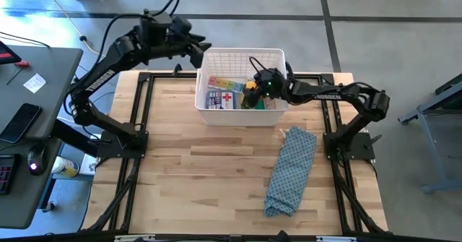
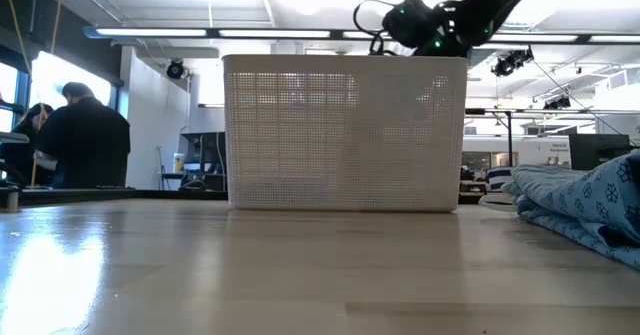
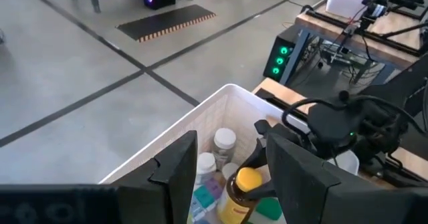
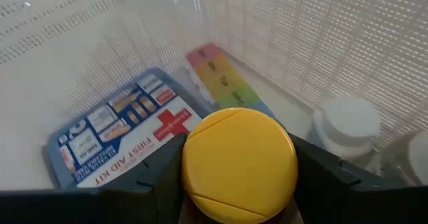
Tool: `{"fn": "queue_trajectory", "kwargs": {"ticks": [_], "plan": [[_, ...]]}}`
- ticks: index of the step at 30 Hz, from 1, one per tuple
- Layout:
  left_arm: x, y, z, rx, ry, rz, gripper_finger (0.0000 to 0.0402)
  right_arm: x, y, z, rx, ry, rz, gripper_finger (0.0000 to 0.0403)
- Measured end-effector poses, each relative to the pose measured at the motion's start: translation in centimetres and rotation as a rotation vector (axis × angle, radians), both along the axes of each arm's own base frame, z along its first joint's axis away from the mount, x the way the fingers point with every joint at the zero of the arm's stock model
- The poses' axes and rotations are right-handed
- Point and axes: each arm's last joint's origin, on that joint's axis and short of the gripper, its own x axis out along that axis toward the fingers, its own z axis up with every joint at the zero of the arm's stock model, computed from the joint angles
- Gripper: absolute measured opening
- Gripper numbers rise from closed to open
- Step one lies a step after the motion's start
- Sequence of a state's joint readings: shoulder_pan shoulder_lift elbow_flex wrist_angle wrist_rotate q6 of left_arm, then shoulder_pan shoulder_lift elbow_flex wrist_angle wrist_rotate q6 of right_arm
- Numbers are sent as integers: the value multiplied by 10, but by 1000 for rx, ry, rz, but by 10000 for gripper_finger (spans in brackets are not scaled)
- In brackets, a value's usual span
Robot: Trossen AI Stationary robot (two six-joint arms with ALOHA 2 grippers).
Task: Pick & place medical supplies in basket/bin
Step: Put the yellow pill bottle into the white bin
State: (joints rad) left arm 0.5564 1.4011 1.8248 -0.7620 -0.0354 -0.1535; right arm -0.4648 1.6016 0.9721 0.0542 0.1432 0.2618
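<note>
A yellow-capped bottle [image 4: 239, 162] is held clamped between the fingers of the right gripper [image 1: 254, 89] inside the white basket [image 1: 276, 54], beside the first-aid pack [image 4: 120, 140] and pill organiser [image 4: 217, 73]. The left gripper [image 3: 227, 177] is kept open high above and to the left of the basket. If released from this height, the bottle could be bounced off the white-capped bottles [image 4: 348, 125] or tipped over.

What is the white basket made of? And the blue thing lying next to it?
The white basket looks like hard plastic: stiff straight walls, moulded into a fine grid of little holes, with a slight sheen. The blue patterned cloth looks like soft woven fabric, probably cotton: it lies folded, rumpled and matte. The right gripper holds a yellow-capped bottle inside the basket.
</note>
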Motion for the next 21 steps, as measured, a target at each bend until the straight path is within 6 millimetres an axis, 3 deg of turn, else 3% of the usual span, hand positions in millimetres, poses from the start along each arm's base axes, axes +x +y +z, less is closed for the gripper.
{"fn": "queue_trajectory", "kwargs": {"ticks": [21], "plan": [[3, -2, -2, -133, -65, -70, 211, 4, 0, -16, -131, 69, 151, 219]]}}
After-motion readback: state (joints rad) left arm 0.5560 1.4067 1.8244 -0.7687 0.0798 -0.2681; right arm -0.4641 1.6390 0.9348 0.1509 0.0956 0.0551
